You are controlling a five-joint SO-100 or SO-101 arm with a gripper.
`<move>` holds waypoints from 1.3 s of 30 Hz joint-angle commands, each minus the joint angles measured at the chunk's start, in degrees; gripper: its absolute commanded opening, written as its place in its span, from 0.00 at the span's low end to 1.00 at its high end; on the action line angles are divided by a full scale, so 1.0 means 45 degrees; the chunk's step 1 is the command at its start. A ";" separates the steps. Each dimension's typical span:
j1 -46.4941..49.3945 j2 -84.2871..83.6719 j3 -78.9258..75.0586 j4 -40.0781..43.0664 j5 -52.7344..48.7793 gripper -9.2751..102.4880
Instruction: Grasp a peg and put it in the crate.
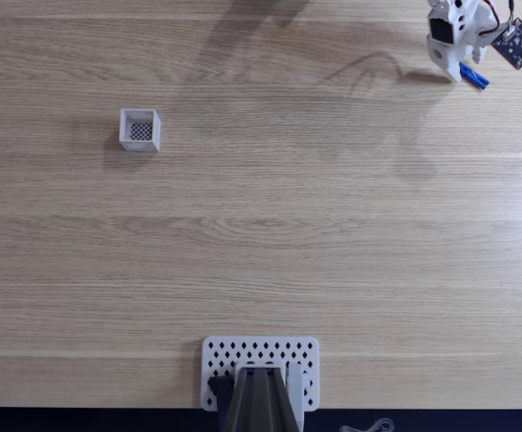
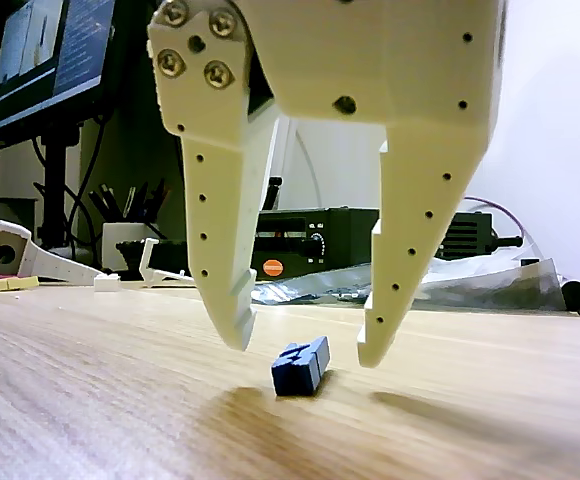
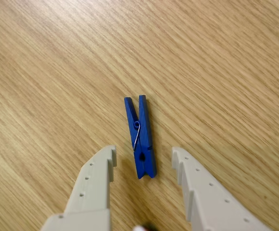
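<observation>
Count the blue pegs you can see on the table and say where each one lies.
1. The peg lies flat on the wooden table, between the fingers of the open gripper, at the far right corner in the fixed view.

Light wood-grain table point(image 1: 270, 225), dark monitor point(image 2: 50, 60) behind, seemingly pale wall point(image 2: 560, 120).

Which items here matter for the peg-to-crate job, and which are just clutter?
Job:
- blue clothespin peg, flat on the table between the open fingers
- gripper, above it
- small white crate, far across the table

Lying about:
- white perforated plate at the foot of a dark post
- monitor, pen cup, dark electronics box behind the table
</observation>
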 commanded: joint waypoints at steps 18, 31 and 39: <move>0.0137 0.1484 -0.0020 -0.0586 -0.0059 0.08; 0.2734 0.7617 0.5371 -0.6680 -0.0039 0.08; 0.5645 1.0918 0.8027 -0.9141 -0.0234 0.08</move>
